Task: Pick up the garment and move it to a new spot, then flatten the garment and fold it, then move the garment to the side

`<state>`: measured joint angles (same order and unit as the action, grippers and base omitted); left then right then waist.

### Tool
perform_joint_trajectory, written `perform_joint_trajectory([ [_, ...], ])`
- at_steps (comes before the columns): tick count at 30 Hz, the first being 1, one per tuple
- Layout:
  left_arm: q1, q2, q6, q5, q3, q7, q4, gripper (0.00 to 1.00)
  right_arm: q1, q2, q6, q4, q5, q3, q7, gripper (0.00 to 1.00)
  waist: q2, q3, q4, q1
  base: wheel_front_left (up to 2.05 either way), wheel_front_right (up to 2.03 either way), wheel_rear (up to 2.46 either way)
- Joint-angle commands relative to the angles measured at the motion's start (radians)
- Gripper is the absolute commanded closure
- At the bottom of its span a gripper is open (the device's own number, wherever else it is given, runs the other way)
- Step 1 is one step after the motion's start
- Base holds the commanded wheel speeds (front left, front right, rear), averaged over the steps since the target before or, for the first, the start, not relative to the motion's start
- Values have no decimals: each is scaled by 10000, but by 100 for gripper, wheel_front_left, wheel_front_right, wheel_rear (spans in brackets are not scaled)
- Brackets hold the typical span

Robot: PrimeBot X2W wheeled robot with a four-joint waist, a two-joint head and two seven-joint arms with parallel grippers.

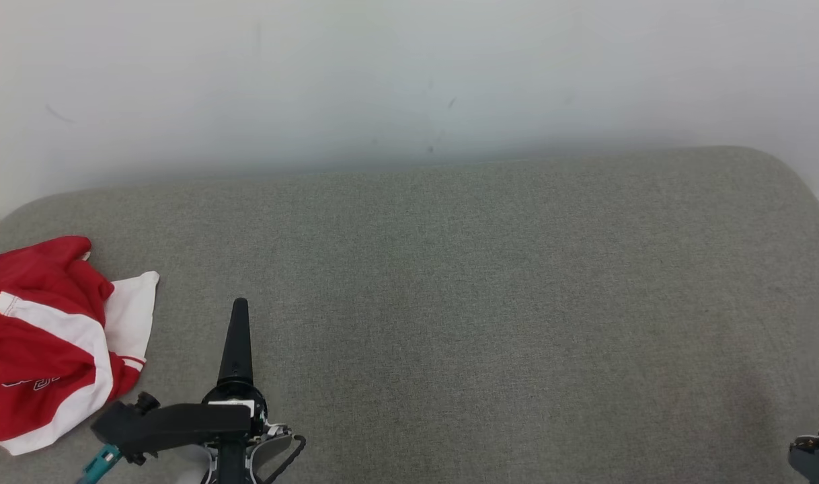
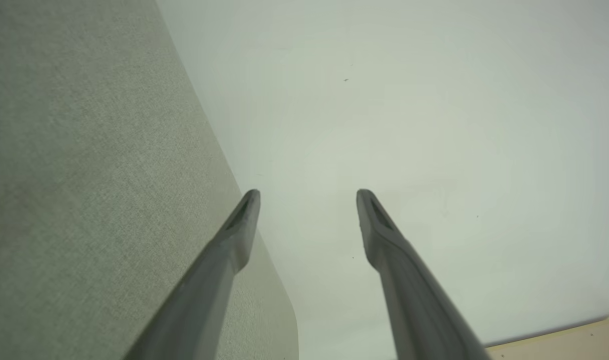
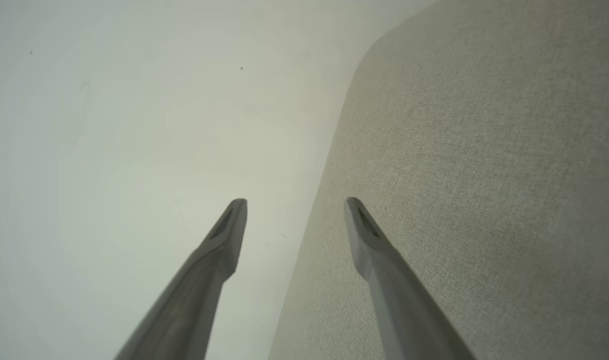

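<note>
Spread wide and empty, my left gripper (image 2: 308, 194) should, I judge, reach leftward and pinch the crumpled garment (image 1: 46, 336) for pickup.

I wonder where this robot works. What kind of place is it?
Probably an indoor room: a grey padded fabric surface, like a couch, against a bare white wall, with a crumpled red-and-white garment on it.
</note>
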<state>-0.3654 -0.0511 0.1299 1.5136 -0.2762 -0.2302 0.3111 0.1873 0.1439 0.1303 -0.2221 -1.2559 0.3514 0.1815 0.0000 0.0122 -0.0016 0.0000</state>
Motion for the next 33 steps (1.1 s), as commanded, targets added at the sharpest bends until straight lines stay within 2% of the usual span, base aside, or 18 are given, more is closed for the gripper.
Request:
perform_joint_trajectory([
  [1,-119,0,5,-748,227,-54,-495,0,164,265,3,463,629,-242,-196,0,0,-2,4,0,0,0,0],
  [10,41,10,0,-3626,607,-94,-1525,0,179,594,4,1343,2695,-1129,-776,0,0,-30,16,0,0,0,0],
  [20,490,-18,-263,-6395,668,-127,-2265,0,5,859,4,1644,4272,-2095,-1312,0,0,-61,23,0,0,0,0],
  [27,878,-278,-567,-8160,508,-156,-2499,0,-207,990,4,1722,5338,-2776,-1696,0,0,-93,33,0,0,0,0],
  [33,1127,-604,-1017,-9437,392,-182,-2573,0,-411,1049,4,1664,6101,-3301,-2002,0,0,-125,35,0,0,0,0],
])
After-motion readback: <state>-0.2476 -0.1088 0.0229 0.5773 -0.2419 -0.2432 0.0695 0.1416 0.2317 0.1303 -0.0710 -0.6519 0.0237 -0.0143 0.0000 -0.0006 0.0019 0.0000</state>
